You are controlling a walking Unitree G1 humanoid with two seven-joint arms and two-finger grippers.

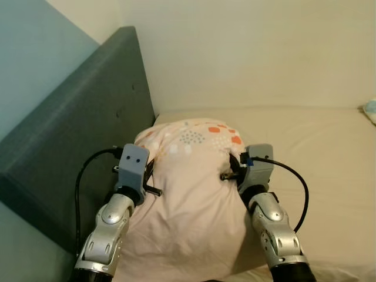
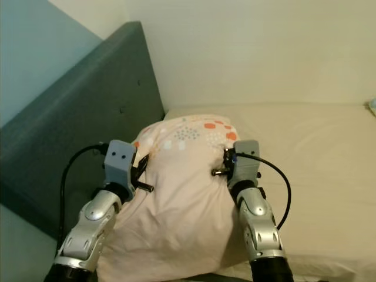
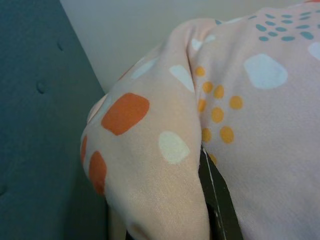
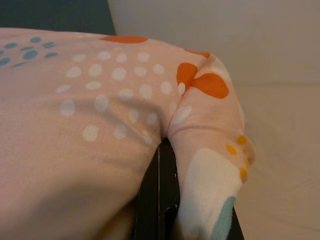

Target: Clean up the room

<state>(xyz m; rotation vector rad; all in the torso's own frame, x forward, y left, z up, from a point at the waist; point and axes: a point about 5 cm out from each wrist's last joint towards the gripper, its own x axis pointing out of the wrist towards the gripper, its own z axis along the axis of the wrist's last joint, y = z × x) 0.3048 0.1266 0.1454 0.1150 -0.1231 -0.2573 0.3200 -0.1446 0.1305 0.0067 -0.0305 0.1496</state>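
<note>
Left end effector (image 1: 148, 176): fingers buried in a fold of the pillow (image 1: 194, 194); one black finger (image 3: 215, 200) partly visible in the left wrist view, base cut off by the frame edge. Finger spacing not readable.

Right end effector (image 1: 232, 170): fingers likewise sunk into the fabric; black fingers (image 4: 160, 200) run out of frame in the right wrist view.

Pillow near end cut off by the frame in both eye views. Both arms cropped there too.

Pale blue object (image 1: 371, 110) at the bed's (image 1: 329, 153) far right edge: mostly out of frame, unidentifiable.
</note>
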